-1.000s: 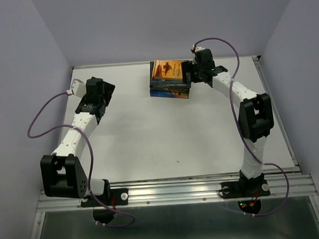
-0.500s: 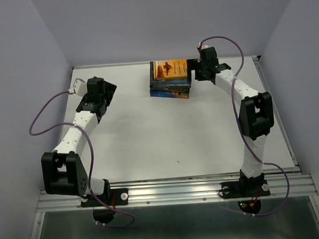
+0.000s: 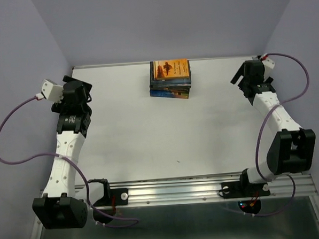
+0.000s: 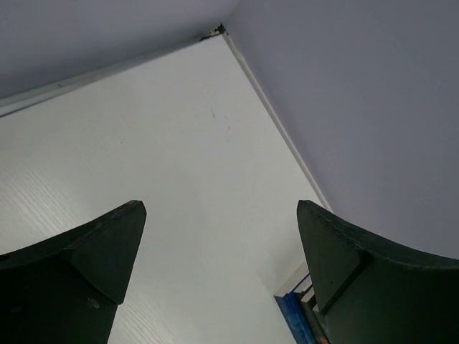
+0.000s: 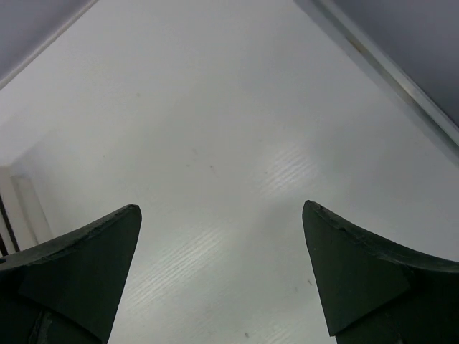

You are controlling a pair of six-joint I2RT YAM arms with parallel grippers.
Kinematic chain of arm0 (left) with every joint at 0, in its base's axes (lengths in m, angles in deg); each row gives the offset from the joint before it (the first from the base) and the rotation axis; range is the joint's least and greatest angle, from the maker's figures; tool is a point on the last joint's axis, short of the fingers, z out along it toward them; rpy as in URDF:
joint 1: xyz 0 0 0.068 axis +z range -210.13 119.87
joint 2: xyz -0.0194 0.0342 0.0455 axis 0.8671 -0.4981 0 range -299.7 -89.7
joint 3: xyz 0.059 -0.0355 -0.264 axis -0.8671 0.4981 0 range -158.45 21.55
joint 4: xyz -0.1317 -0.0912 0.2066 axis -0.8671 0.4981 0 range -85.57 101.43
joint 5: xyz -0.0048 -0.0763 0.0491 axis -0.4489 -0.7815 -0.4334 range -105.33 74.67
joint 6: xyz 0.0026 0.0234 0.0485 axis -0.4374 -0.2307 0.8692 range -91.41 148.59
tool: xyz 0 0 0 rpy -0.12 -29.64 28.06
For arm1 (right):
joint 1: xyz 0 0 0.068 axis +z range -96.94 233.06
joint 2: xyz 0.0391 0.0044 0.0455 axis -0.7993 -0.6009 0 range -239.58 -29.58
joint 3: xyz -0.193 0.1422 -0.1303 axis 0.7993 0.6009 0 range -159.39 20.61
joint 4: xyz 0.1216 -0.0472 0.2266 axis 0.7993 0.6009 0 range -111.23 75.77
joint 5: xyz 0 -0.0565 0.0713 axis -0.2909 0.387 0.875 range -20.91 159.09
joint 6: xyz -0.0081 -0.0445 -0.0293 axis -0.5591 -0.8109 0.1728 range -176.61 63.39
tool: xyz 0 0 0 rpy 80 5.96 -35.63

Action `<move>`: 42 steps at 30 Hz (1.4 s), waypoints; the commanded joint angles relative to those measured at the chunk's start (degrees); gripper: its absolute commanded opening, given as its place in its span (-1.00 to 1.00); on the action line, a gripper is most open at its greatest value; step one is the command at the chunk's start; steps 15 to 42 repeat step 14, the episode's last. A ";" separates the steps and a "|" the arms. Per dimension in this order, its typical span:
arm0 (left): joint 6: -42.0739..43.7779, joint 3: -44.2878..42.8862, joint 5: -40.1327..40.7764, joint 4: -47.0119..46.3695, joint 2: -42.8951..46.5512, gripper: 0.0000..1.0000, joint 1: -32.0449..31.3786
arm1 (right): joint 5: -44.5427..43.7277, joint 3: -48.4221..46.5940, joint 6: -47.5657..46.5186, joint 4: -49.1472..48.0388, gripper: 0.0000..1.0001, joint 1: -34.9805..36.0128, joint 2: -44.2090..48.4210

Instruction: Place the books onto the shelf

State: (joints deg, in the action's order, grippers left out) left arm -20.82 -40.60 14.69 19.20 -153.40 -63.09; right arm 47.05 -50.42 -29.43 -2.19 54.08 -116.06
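Workspace seen from above and from both wrists. Two arms are mounted on one metal rail (image 3: 174,191) at the near edge: the left arm (image 3: 65,156) and the right arm (image 3: 280,118), each carrying one tool.

The left tool (image 4: 221,215) has its two fingers spread wide with nothing between them. It hangs over the far left part of the tabletop (image 3: 165,135).

The right tool (image 5: 221,211) likewise has its two fingers spread wide and holds nothing. It is over the far right part of the tabletop.

The books (image 3: 170,76) form one stack lying flat at the back centre of the tabletop, near the back wall (image 3: 165,23). The stack sits between the two tools and well apart from both. The top cover is orange, and blue and dark edges show beneath it. The lower books jut out slightly from under the top one. The exact number in the stack cannot be told from the edges that show. A blue corner of the stack appears at the bottom of the left wrist view.

The tabletop is white and matt, with one small dark speck (image 3: 178,162) near the middle of its near edge. Three plain pale lilac-grey walls enclose it: the back wall, the left wall (image 3: 16,41) and the right wall (image 3: 304,21).
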 commanded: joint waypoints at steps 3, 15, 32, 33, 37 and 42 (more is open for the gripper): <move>5.81 2.12 11.02 1.85 6.65 0.98 1.56 | -10.04 9.58 4.90 -8.85 1.00 0.83 10.88; 8.01 4.06 8.65 -1.76 7.72 0.98 1.73 | -9.51 14.86 2.88 -12.46 1.00 0.83 18.01; 8.01 4.06 8.65 -1.76 7.72 0.98 1.73 | -9.51 14.86 2.88 -12.46 1.00 0.83 18.01; 8.01 4.06 8.65 -1.76 7.72 0.98 1.73 | -9.51 14.86 2.88 -12.46 1.00 0.83 18.01; 8.01 4.06 8.65 -1.76 7.72 0.98 1.73 | -9.51 14.86 2.88 -12.46 1.00 0.83 18.01; 8.01 4.06 8.65 -1.76 7.72 0.98 1.73 | -9.51 14.86 2.88 -12.46 1.00 0.83 18.01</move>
